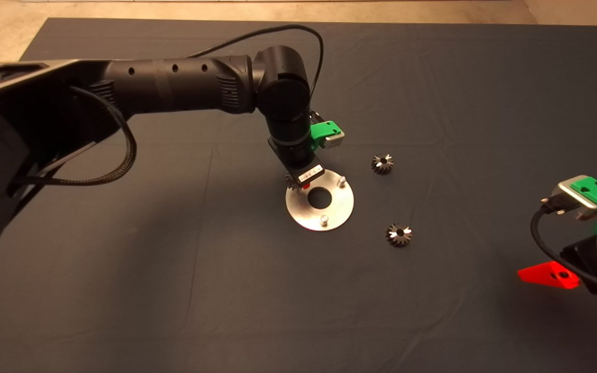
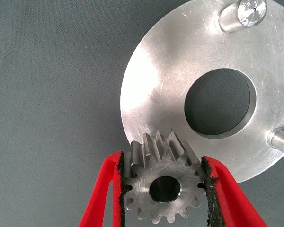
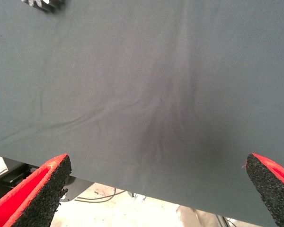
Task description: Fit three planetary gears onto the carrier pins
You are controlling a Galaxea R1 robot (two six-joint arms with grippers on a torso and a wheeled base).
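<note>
My left gripper (image 1: 303,182) hangs over the far-left rim of the shiny round disc (image 1: 329,212) and is shut on a planetary gear (image 2: 163,182), held flat between its two red fingers (image 2: 102,196). In the left wrist view the gear overlaps the disc's (image 2: 156,90) edge; whatever lies under the gear is hidden. Two carrier pins (image 1: 341,181) (image 1: 324,219) stand bare on the disc. Two more planetary gears (image 1: 382,163) (image 1: 398,234) lie on the mat to the right of the disc. My right gripper (image 1: 550,273) waits open at the lower right edge.
The dark mat (image 1: 174,285) carries soft wrinkles. A cable (image 1: 122,150) loops off the left arm. The right wrist view shows the mat's edge and floor beyond, with part of a gear (image 3: 42,4) at one corner.
</note>
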